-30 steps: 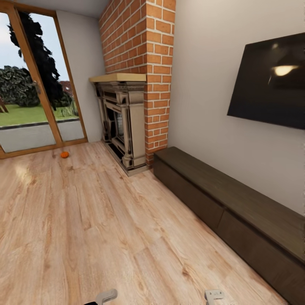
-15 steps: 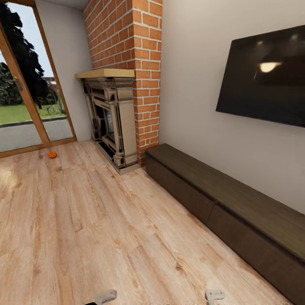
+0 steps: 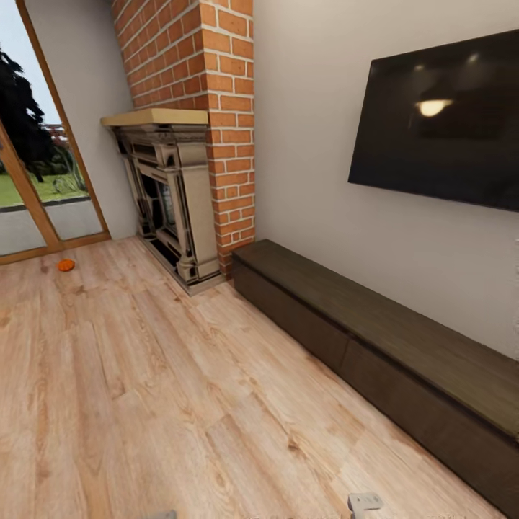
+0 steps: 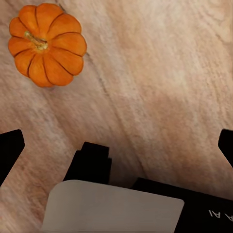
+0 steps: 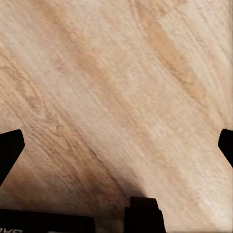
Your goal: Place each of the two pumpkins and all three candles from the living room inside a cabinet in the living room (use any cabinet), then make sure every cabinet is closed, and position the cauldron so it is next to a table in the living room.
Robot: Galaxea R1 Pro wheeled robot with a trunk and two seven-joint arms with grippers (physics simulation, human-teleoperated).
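One small orange pumpkin (image 3: 65,265) lies on the wood floor far off, near the glass door. Another pumpkin (image 4: 47,43) rests on the floor in the left wrist view, beyond my left gripper (image 4: 116,145) and apart from its fingers. That gripper is open and holds nothing. My right gripper (image 5: 116,143) is open too, over bare floorboards. The cabinet (image 3: 375,346), a long low dark-brown unit, runs along the right wall under the TV with all drawer fronts shut. The candles and the cauldron are out of view.
A brick chimney with a stone fireplace (image 3: 169,209) stands left of the cabinet. A black TV (image 3: 440,122) hangs on the wall above it. The glass door (image 3: 29,194) is at the far left. Wide wooden floor (image 3: 158,389) lies between me and the wall.
The whole head view has slid left, so the camera has turned to the right. The far pumpkin, the fireplace and the cabinet have kept their places in the room.
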